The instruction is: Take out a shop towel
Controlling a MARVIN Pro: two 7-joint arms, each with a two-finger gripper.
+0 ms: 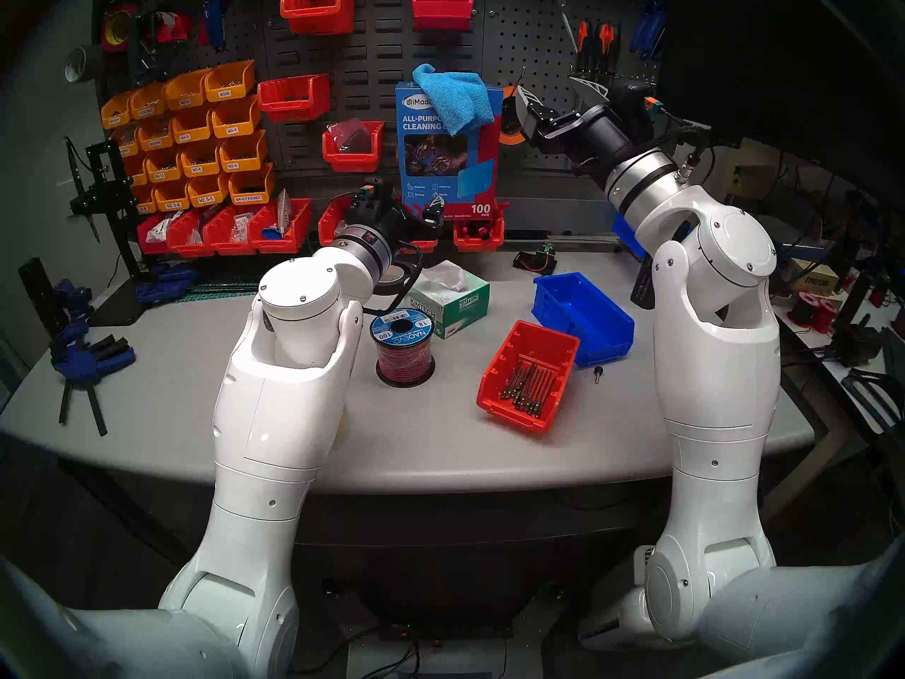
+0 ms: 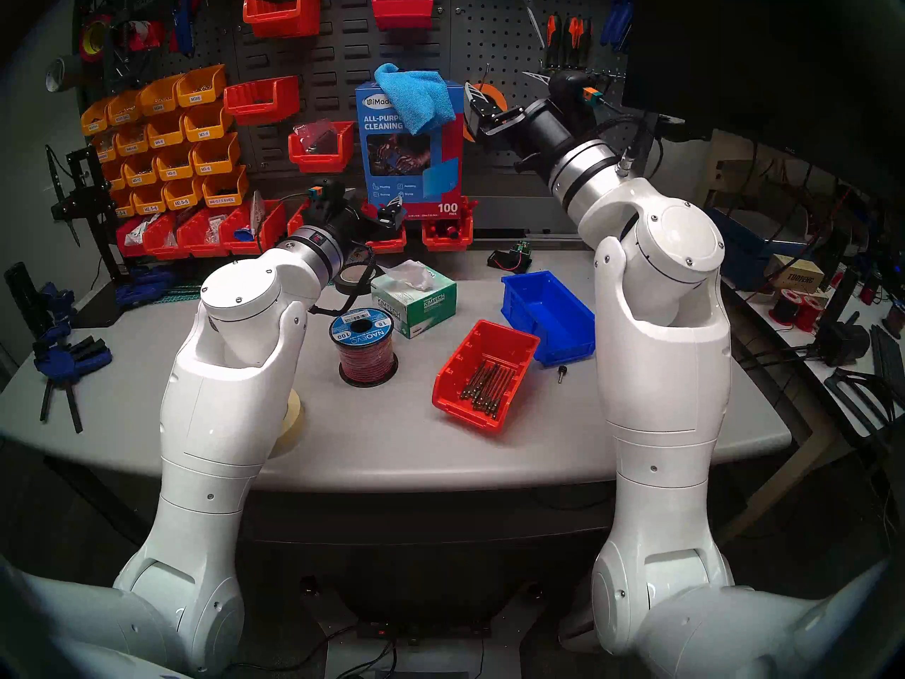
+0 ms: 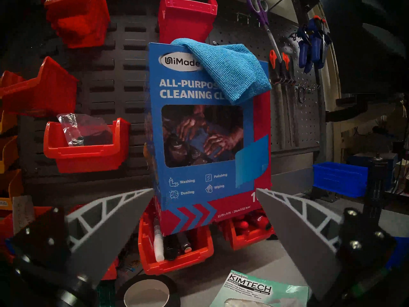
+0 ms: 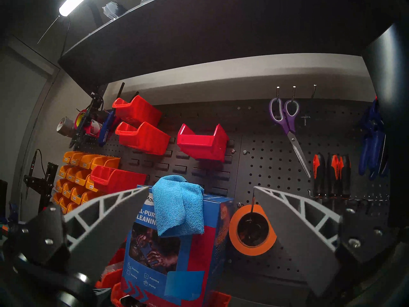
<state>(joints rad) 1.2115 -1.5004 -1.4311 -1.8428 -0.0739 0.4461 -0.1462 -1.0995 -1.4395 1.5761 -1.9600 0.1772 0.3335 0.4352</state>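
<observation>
The towel [image 1: 453, 102] hangs out of the top of the tall blue box [image 1: 448, 173], draped over its front upper corner. The right gripper [image 4: 201, 190], jaws spread wide and empty, sits level with that fold, the cloth just ahead between its tips. The left gripper [image 3: 204, 191], equally wide and empty, faces the box's lower front, the base just ahead of its tips.

To do this well, I would close the left jaws on the box low down to steady it, pinch the hanging fold with the right, not the cardboard edge, and pull up and away slowly so the box does not tip off the red bins under it.

Count: one towel showing, one box, two grippers.
</observation>
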